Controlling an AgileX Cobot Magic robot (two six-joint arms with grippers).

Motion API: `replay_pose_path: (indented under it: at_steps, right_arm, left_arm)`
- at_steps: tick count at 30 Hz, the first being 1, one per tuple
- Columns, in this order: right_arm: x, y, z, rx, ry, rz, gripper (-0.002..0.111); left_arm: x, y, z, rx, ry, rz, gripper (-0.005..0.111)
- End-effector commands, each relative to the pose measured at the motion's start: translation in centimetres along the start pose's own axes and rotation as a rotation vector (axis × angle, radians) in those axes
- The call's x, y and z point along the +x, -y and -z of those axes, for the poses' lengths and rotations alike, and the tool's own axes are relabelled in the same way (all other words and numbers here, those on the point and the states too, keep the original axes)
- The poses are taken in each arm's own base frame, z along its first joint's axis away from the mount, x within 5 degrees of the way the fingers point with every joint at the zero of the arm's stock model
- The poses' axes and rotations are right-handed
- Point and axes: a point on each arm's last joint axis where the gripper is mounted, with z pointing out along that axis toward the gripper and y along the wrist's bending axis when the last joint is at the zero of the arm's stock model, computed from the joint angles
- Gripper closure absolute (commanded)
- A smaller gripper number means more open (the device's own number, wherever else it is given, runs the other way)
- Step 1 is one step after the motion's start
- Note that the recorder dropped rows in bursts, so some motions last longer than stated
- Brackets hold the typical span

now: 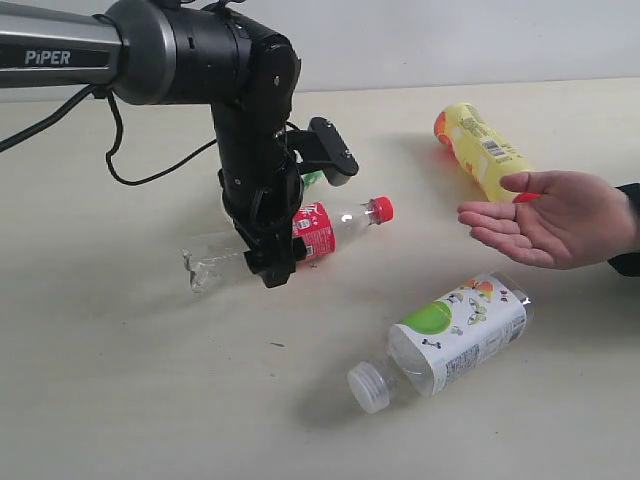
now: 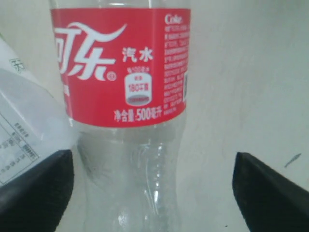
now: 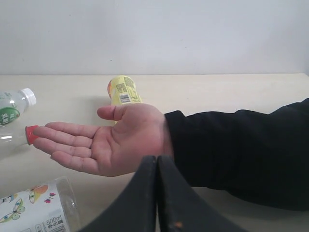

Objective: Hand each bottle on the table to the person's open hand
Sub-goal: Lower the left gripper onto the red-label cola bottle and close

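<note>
Left wrist view has the slim red-label bottle (image 2: 128,145) lying on the bench (image 2: 241,72) between the left jaws, which stand wide. The green-leaf bottle (image 2: 24,125) crowds one jaw, so closing could pinch both. The right jaws sit pressed together before the open hand (image 3: 101,145).

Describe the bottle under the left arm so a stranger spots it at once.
Find the black arm leaning over the table. Between its open fingers lies a slim clear bottle, on its side. Only it has a red label, its red cap pointing toward the open hand.
</note>
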Motion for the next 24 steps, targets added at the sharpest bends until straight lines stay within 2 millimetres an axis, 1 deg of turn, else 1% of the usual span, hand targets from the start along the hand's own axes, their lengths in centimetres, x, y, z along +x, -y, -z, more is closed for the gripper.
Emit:
replay_pose_path:
  at_steps: [1,11,13,17,20,22,23,24]
  right_arm:
    - [0.1,0.0,0.0,0.007,0.003,0.004,0.108]
    - [0.1,0.0,0.0,0.007,0.003,0.004,0.108]
    - [0.1,0.0,0.0,0.007,0.003,0.004,0.108]
    - [0.1,0.0,0.0,0.007,0.003,0.004,0.108]
    - [0.0,0.0,0.0,0.007,0.009,0.004,0.108]
    - [0.0,0.0,0.0,0.006,0.016,0.004,0.108]
    - [0.0,0.0,0.0,0.006,0.016,0.004,0.108]
    - [0.0,0.0,0.0,0.006,0.016,0.004,0.108]
  left_arm:
    - [-0.2,0.1,0.2,-0.002,0.017,0.000,0.022]
    - [-0.3,0.3,0.2,0.023,0.022,0.013,0.022]
    - [-0.2,0.4,-0.1,0.028,0.015,0.010,0.022]
    - [0.0,0.6,-2.0,0.061,-0.041,0.008,0.022]
    - [0.0,0.7,-2.9,0.073,-0.060,0.006,0.023]
    - [0.0,0.7,-3.0,0.074,-0.062,0.006,0.029]
    - [0.0,0.7,-3.0,0.074,-0.062,0.006,0.036]
    - [0.0,0.7,-3.0,0.074,-0.062,0.006,0.045]
